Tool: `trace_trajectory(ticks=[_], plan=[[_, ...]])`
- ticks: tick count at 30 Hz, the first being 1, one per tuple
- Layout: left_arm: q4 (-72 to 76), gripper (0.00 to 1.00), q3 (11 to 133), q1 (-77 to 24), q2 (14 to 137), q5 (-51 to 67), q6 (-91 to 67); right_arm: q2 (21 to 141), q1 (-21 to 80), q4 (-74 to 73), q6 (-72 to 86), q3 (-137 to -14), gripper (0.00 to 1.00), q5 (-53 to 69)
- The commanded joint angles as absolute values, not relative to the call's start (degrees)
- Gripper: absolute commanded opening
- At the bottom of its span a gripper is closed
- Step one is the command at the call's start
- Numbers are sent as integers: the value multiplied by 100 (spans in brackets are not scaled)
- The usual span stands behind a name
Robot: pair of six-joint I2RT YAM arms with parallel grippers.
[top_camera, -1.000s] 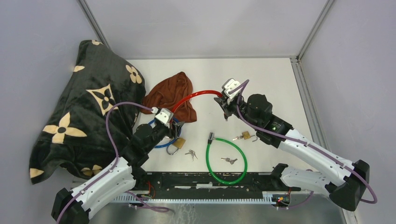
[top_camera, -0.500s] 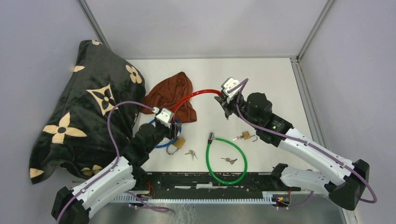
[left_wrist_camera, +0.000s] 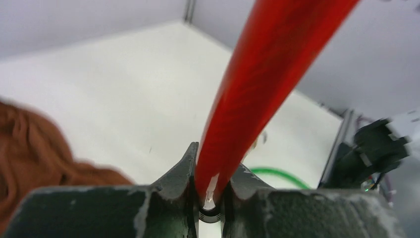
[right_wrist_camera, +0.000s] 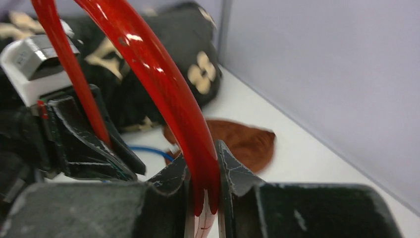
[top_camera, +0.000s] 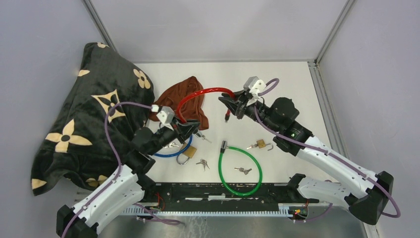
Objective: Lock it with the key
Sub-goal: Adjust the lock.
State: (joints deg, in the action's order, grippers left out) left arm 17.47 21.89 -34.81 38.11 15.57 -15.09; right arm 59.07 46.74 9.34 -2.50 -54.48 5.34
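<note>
A red cable lock (top_camera: 203, 92) arcs in the air between my two grippers. My left gripper (top_camera: 190, 127) is shut on one end of it; in the left wrist view the red cable (left_wrist_camera: 257, 74) runs up from between the closed fingers (left_wrist_camera: 184, 168). My right gripper (top_camera: 230, 103) is shut on the other end, and a short red tip (top_camera: 227, 116) hangs below it. In the right wrist view the cable (right_wrist_camera: 168, 94) sits clamped at my right gripper (right_wrist_camera: 202, 159), with the left gripper (right_wrist_camera: 84, 144) beyond. Loose keys (top_camera: 202, 163) lie on the table.
A black flowered pillow (top_camera: 84, 119) fills the left side. A brown cloth (top_camera: 178, 99) lies under the red cable. A blue cable lock (top_camera: 174, 152), a brass padlock (top_camera: 191, 151), a green cable lock (top_camera: 240, 171) with keys (top_camera: 242, 170) and a second padlock (top_camera: 260, 144) lie near the front.
Both grippers have lifted the red cable and tilted. The right gripper moved up and slightly left, the left gripper moved up and turned. The cable arcs higher.
</note>
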Motion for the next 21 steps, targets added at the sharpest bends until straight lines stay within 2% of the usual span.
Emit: trace_trajectory(ticks=[1,10,14,21], plan=[[3162,2,2766,-3129,3180,2903,-2222,5890,4732,3773,1256,-5607,0,2184],[4112,2,2465,-2277,1975,3757,-2365,6503,5039,6633,2569,-5666,0,2502],[4032,2,2484,-2231,1607,4846,-1279,6798,5186,6760,2922,-5996,0,2776],[4429,2,2678,-2410,1741,6379,-485,6746,5407,6961,3038,-5839,0,2797]])
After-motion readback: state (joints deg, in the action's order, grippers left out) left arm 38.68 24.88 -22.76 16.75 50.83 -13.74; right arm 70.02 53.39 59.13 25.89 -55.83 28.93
